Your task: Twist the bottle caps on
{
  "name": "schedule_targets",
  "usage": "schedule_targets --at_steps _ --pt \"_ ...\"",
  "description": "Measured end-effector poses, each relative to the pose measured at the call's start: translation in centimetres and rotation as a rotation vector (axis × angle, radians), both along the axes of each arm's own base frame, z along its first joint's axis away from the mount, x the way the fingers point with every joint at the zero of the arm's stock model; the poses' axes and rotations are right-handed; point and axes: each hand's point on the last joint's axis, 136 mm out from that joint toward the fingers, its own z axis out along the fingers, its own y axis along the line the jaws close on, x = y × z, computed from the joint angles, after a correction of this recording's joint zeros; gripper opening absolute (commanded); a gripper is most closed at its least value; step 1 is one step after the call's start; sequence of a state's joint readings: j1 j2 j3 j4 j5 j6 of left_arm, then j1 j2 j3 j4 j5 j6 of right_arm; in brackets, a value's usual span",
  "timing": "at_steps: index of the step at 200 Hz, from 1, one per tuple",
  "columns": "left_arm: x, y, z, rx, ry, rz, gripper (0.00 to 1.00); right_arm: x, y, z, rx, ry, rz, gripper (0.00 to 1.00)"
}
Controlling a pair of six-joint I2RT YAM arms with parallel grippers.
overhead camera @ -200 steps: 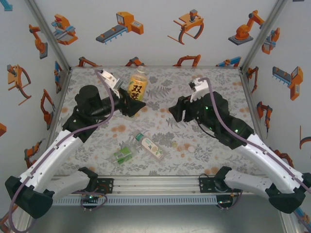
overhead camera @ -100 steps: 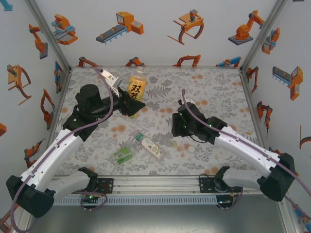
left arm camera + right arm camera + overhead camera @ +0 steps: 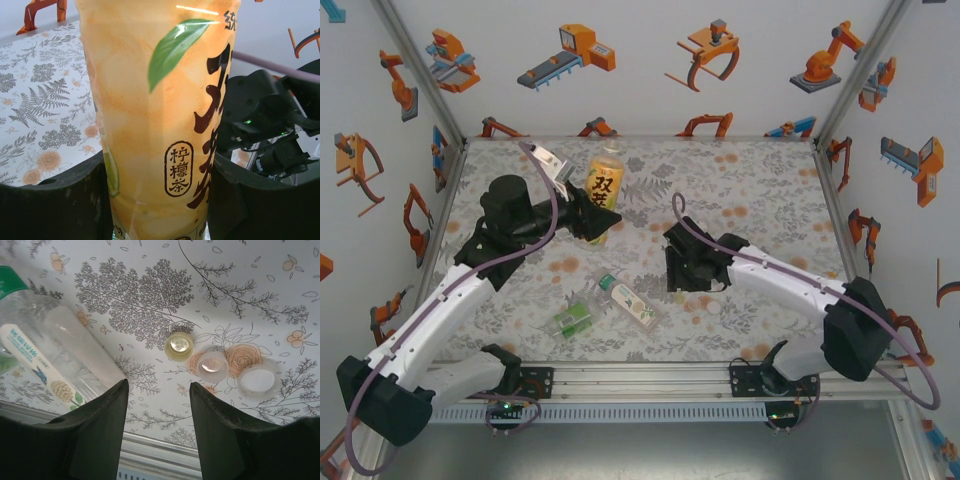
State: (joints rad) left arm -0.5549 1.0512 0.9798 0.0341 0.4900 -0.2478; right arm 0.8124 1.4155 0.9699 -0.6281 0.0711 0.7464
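Above three caps (image 3: pixel 212 366): right jaws open | white-labelled bottle (image 3: pixel 45 355) beside | left jaws grip amber bottle (image 3: pixel 160 125)

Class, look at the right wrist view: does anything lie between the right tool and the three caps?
Nothing visible: bare table separates the right tool from the caps; a lying bottle sits off to one side.

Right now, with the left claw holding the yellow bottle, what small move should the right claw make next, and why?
Probably ease the right claw down and forward onto the yellowish cap: its jaws stand open just short of it, and the left claw grips the amber bottle upright.
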Motion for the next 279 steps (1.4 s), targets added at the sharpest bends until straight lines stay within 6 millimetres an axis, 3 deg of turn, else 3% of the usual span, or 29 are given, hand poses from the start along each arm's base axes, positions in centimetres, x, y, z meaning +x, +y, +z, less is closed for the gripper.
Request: schedule_targets --at_steps 130,279 --pt "1.0 -0.7 -0.6 -0.018 0.023 -0.002 0.03 0.3 0.1 -3.9 -0.070 0.075 -0.040 0.47" --pt "1.1 -0.8 -0.9 -0.020 0.043 0.002 0.04 0.7 0.2 -6.9 -0.123 0.104 -0.045 0.42"
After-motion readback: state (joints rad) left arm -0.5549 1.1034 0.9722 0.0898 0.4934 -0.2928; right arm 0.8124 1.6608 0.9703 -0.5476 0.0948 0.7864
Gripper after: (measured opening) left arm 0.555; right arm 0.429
